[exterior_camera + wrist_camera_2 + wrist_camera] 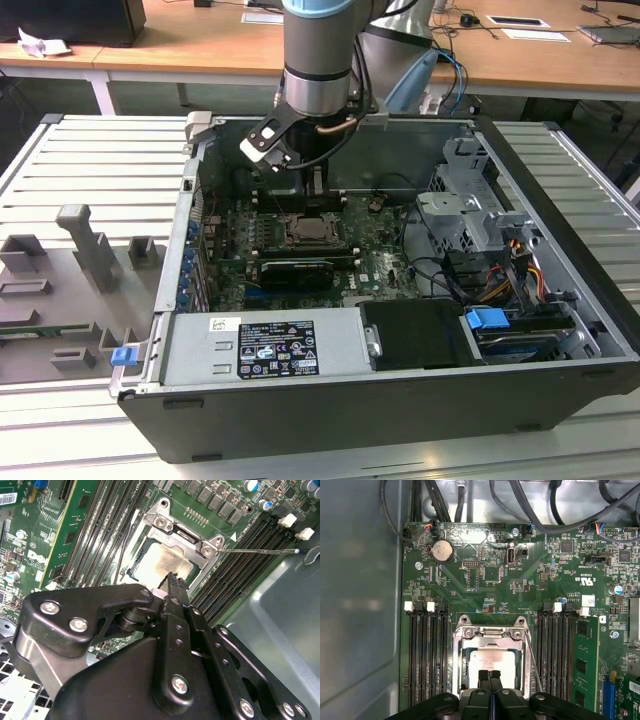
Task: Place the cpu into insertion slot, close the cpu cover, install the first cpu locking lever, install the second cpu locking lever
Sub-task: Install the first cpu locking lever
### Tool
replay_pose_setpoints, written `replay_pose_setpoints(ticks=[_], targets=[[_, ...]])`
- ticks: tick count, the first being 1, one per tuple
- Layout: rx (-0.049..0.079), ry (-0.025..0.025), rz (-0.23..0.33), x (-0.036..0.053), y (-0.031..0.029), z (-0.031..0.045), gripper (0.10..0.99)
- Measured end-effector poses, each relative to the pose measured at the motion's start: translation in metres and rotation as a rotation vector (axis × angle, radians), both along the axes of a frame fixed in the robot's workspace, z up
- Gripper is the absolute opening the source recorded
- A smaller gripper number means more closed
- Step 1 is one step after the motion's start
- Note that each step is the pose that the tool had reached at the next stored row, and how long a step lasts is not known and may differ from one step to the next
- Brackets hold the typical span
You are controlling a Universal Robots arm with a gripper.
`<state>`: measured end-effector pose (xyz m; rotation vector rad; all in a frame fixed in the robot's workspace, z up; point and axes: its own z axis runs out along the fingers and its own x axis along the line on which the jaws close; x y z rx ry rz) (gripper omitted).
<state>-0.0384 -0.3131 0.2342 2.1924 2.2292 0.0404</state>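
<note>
Reaching down into the open black computer case (330,430) on the slatted grey counter (90,160), the grey robot arm (318,70) stands, in the exterior view, at twelve o'clock of the square black insertion slot with a silver rim (292,236). The slot sits on the green circuit board (375,250), with the grey metal drive cage (470,200) at three o'clock.

In the second wrist view the black gripper (172,580) has its fingers pressed together on nothing, the tips just over one edge of the flat silver-grey square cpu (160,565), which lies seated in the slot. Closed tips suit pushing rather than grasping, I judge. A thin wire locking lever (260,551) juts out sideways, seemingly unlatched.

In the first wrist view the thin square silver cpu cover (459,665) appears to lie flat around the chip, framing its top.
</note>
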Motion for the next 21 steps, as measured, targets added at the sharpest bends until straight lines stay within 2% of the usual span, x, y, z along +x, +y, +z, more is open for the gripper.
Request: replay_pose_setpoints(ticks=[12,16,21], targets=[[0.0,-0.0001,0.0,0.0,0.0,0.0173,0.106],[0.0,-0.0001,0.0,0.0,0.0,0.0263,0.106],[0.0,-0.0001,0.0,0.0,0.0,0.0334,0.106]])
